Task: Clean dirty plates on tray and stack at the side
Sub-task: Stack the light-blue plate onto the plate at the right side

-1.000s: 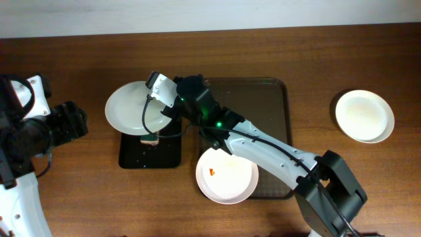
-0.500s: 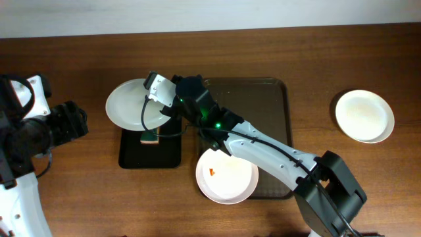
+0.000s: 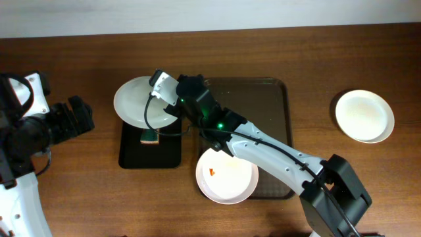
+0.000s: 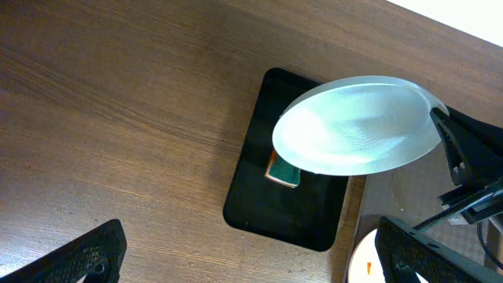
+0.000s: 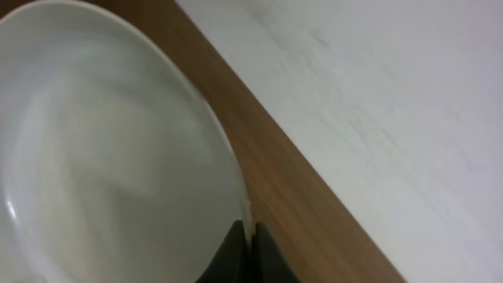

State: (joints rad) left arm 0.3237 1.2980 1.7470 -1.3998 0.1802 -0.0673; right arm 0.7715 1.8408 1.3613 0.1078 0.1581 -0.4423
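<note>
My right gripper [image 3: 172, 108] is shut on the rim of a white plate [image 3: 141, 102] and holds it above the far end of the black tray [image 3: 150, 153]. The plate fills the right wrist view [image 5: 110, 149], the fingers [image 5: 250, 240] pinching its edge, and it shows in the left wrist view [image 4: 357, 126]. A second white plate with an orange-red smear [image 3: 227, 174] lies on the front left corner of the brown tray [image 3: 263, 99]. A third white plate [image 3: 364, 115] lies on the table at the far right. My left gripper [image 4: 251, 251] is open and empty at the left.
A green and tan sponge [image 3: 150, 136] lies on the black tray under the held plate; it also shows in the left wrist view [image 4: 281, 170]. A white wall runs along the table's far edge.
My right gripper has carried the held plate a little to the right and farther back over the black tray. The left gripper has opened wider.
</note>
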